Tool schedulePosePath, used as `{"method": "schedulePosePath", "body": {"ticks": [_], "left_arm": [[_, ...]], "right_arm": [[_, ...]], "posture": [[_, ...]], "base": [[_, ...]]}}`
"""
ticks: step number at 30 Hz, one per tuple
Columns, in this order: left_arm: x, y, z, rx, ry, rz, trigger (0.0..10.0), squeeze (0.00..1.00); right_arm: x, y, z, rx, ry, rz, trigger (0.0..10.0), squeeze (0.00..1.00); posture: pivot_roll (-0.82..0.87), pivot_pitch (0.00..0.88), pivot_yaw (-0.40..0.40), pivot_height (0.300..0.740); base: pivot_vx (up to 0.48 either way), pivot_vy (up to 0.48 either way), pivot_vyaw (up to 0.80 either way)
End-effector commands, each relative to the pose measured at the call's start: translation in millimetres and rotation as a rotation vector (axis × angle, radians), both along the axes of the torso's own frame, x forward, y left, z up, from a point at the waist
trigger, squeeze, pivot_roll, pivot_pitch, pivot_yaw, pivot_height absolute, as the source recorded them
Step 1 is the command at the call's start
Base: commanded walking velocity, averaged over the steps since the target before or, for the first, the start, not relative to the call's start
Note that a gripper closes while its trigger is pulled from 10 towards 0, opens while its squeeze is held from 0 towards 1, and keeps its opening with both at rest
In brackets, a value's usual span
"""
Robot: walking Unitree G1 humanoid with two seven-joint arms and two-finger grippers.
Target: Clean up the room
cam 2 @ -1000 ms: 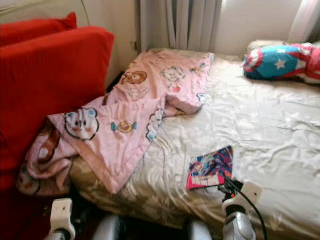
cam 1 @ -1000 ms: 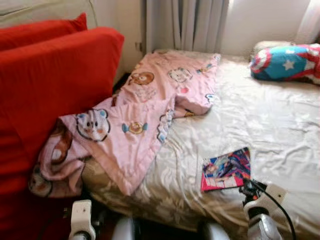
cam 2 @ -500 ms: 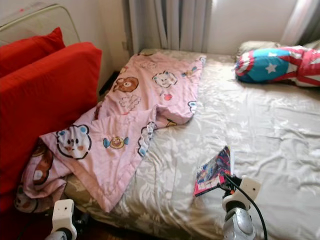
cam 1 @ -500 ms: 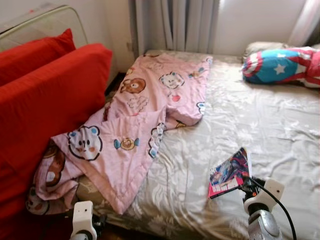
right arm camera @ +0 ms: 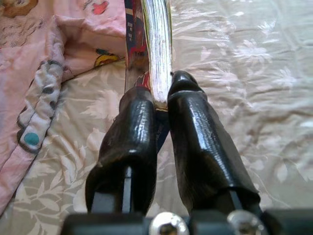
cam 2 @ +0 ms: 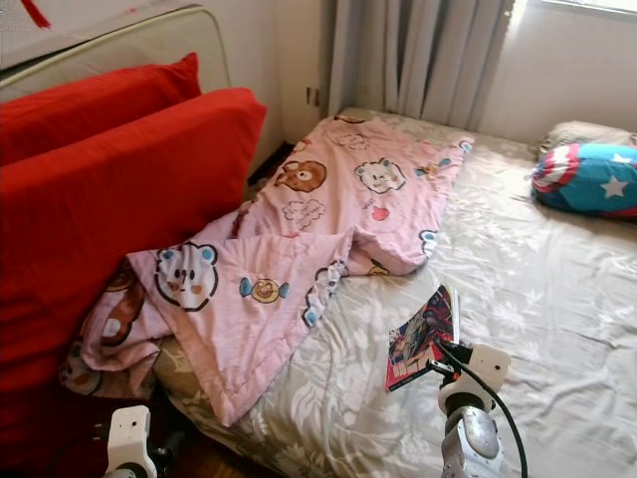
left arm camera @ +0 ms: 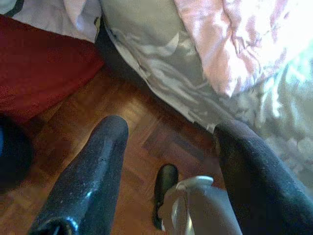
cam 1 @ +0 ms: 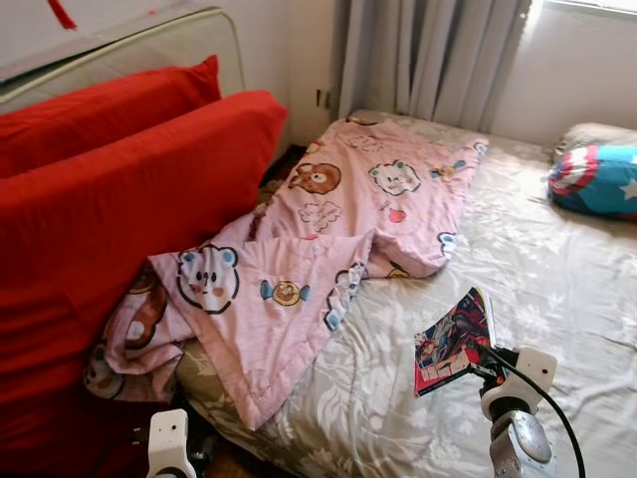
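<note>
Gripping a colourful book [cam 1: 453, 342] by its lower edge, the right pincer [right arm camera: 155, 105] has both black fingers [right arm camera: 134, 127] pressed on the cover and pages, so the book stands tilted just above the bed [cam 1: 557, 299]. Beyond the right pincer and to its left lies a pink blanket [cam 1: 328, 239] with bear pictures; it is crumpled, and one corner hangs over the near edge of the bed. Further left of it, two big red cushions [cam 1: 109, 209] lean at the bedside. Far ahead of the right pincer, to the right, a blue and red star pillow [cam 1: 597, 179] rests near grey curtains [cam 1: 438, 55]. The left pincer [left arm camera: 171, 147] hangs low with its fingers apart over a wooden floor [left arm camera: 83, 127], close to the bed edge.
</note>
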State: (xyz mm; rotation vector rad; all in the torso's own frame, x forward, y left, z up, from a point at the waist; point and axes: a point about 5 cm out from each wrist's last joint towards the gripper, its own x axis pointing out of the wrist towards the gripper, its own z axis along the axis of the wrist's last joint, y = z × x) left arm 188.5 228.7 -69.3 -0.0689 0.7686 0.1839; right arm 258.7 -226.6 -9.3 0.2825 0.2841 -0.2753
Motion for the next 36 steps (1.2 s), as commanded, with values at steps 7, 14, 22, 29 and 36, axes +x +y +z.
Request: {"method": "schedulePosePath", "body": {"ticks": [7,14,22,29,36], "left_arm": [[-1.5,-5.6,-2.7,-0.007,0.022,-0.008,10.0,0.00],[-2.1,-3.8,-2.7,-0.009,0.023,-0.005,10.0,0.00],[-1.5,-1.4,-1.7,-0.006,0.018,-0.005,10.0,0.00],[2.1,-0.2,0.7,-0.002,0.003,-0.012,10.0,0.00],[5.2,-1.1,2.3,0.001,-0.006,-0.025,10.0,0.00]], "right_arm": [[-4.4,-11.4,1.8,-0.035,-0.016,-0.046,10.0,0.00],[-0.9,-10.0,4.1,-0.032,-0.024,-0.050,10.0,0.00],[-1.1,-9.9,3.1,-0.026,-0.016,-0.047,10.0,0.00],[-0.6,-8.7,2.6,-0.017,-0.013,-0.052,10.0,0.00],[-3.0,-10.6,1.0,-0.012,-0.005,-0.078,10.0,0.00]], "posture": [[0.04,0.000,-0.074,0.740],[0.03,0.000,-0.069,0.740],[0.03,0.000,-0.062,0.740],[0.03,0.000,-0.051,0.740],[0.02,0.000,-0.041,0.740]], "base": [[0.000,-0.480,-0.59],[0.000,-0.343,0.00],[0.000,-0.118,0.00],[0.000,-0.472,0.00],[0.000,-0.473,0.00]]}}
